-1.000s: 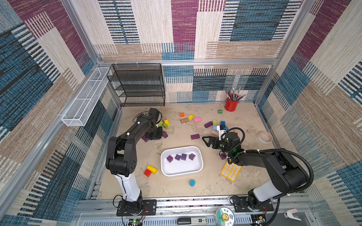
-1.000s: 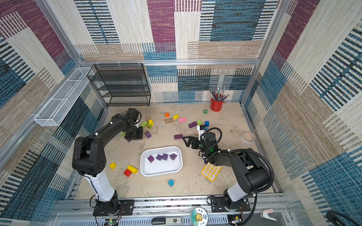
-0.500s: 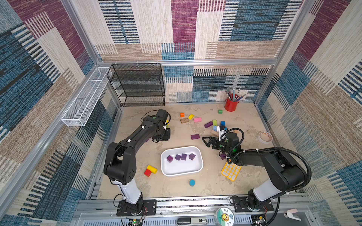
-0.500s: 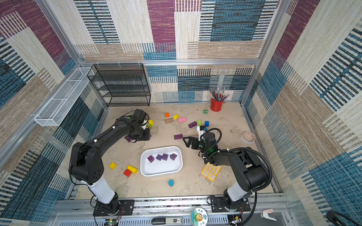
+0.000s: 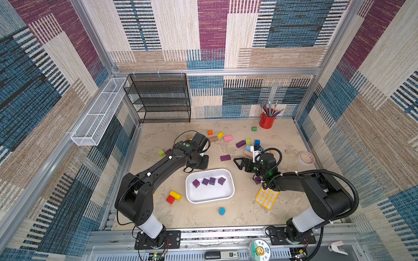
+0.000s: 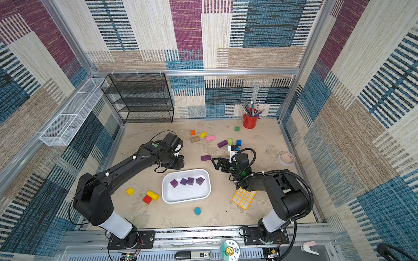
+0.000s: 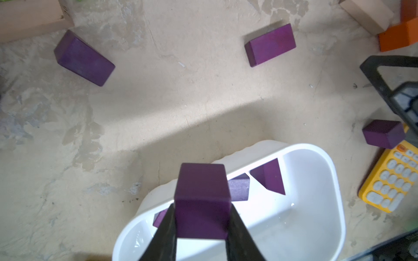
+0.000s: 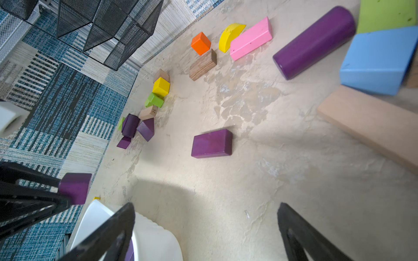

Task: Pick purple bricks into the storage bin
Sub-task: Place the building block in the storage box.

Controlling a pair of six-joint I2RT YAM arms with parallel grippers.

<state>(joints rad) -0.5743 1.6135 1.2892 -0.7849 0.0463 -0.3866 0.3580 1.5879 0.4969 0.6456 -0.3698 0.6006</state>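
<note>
The left gripper (image 7: 202, 211) squeezes a small dark purple cube (image 7: 201, 185) just above the white glossy storage bin (image 7: 316, 203). The right gripper (image 8: 207, 217) stands wide apart, empty. Only the wrist views show that cube.

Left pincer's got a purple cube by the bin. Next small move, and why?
Probably carry it slightly further, over the storage bin floor, before opening. The left pincer is shut on the purple cube, and in a top view it hangs at the bin's far rim, not yet clear over the inside.
</note>
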